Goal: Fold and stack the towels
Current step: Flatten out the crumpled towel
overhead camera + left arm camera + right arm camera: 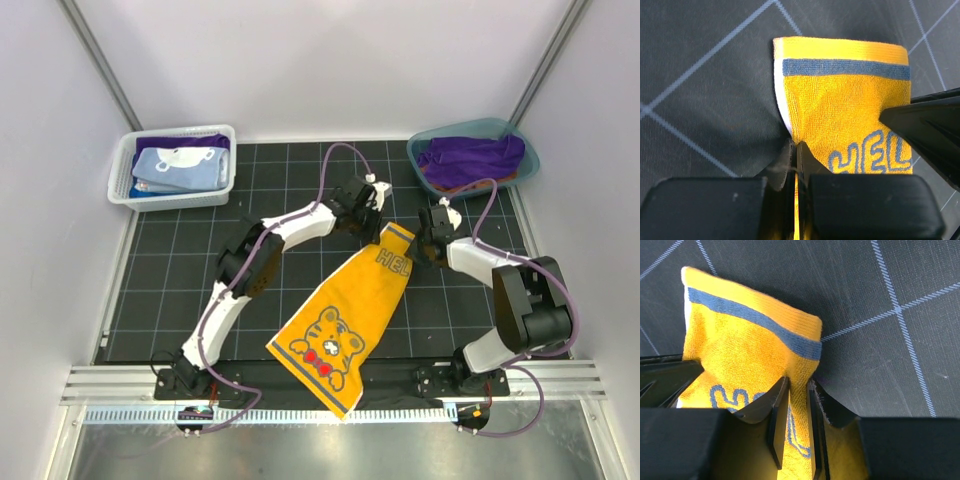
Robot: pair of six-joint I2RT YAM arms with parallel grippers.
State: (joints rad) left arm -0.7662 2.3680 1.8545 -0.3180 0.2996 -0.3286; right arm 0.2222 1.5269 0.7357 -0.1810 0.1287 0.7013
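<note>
The yellow tiger towel lies slantwise on the black mat, its near end hanging over the table's front rail. At the far end (the "HEL" end) the left gripper is clamped on one edge, and the right gripper pinches the opposite corner.

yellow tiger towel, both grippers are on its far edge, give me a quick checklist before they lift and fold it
1. left gripper pinching a far corner of the yellow tiger towel: ok, jaws shut on the cloth.
2. right gripper gripping the other far corner: ok, cloth sits between its fingers.
3. Towel fully on the mat: not ok, its near corner lies over the front rail.
4. Far edge spread wide: not ok, it looks gathered.
5. Stack spot: ok, white basket holds a folded light blue towel.
</note>
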